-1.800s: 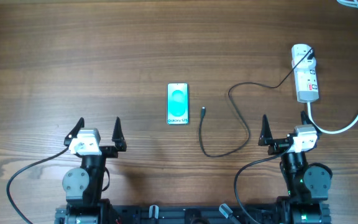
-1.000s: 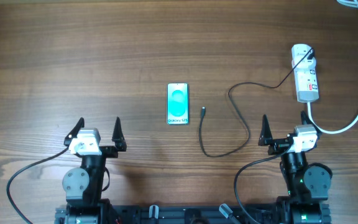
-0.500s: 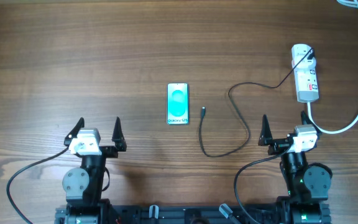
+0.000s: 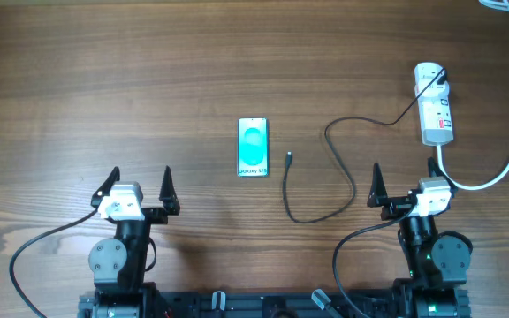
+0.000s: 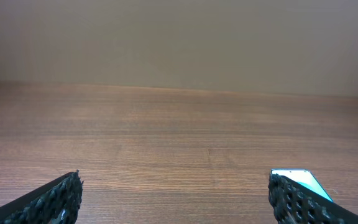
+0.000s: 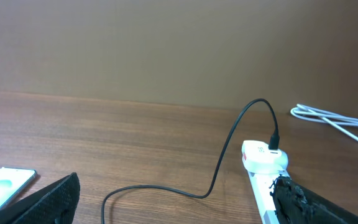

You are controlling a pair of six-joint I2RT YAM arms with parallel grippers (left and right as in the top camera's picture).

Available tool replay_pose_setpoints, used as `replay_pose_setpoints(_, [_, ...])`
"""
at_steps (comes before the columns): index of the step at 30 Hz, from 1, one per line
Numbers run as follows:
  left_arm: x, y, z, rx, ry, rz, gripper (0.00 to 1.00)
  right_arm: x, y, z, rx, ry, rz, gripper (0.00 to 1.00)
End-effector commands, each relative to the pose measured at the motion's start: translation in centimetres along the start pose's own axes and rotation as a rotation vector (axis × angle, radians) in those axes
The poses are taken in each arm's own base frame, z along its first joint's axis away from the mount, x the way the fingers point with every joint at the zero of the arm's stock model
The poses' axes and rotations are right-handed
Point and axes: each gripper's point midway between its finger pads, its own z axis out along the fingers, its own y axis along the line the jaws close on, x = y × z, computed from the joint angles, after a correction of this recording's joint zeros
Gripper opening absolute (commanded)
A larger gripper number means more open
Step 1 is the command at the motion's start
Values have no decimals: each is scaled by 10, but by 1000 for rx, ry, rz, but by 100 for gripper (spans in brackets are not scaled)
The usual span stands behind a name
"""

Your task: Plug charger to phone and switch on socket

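change: none visible | phone (image 4: 253, 147), charger (image 4: 288, 160), socket (image 4: 434, 108): no shift since earlier

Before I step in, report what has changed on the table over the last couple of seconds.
Nothing visibly changed. The phone lies screen-up in the same spot. The charger tip still lies unplugged to the phone's right, and the power strip has not moved. The left claw and right claw stay open near the table's front edge, holding nothing.
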Motion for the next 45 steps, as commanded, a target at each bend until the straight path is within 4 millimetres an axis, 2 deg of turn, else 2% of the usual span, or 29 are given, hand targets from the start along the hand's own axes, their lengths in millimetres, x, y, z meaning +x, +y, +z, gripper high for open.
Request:
replay_pose_setpoints(1, [2,0,0,-1,1,16,100,-1,-2,0,12,-6,-20,100])
replay_pose_setpoints(30, [1,-1,0,4,-3,11,100,-1,-2,0,12,-6,-20,100])
replay_pose_setpoints(32, [-1,-15,-1,83,-5,-26,100,-1,-2,0,12,-6,-20,100])
replay_pose_setpoints(36, [-3,-61,-11,357,33,-234,100,-1,-2,0,12,-6,-20,100])
replay_pose_setpoints(38, [-4,-70,-15,411,45,-268,100,-1,-2,0,12,-6,-20,100])
replay_pose_setpoints(42, [-10,-72,-16,431,22,-270,100,-1,-2,0,12,-6,-20,100])
replay_pose_setpoints(45, [-23,-77,-19,472,-6,-357,100,-1,-2,0,12,-6,-20,100])
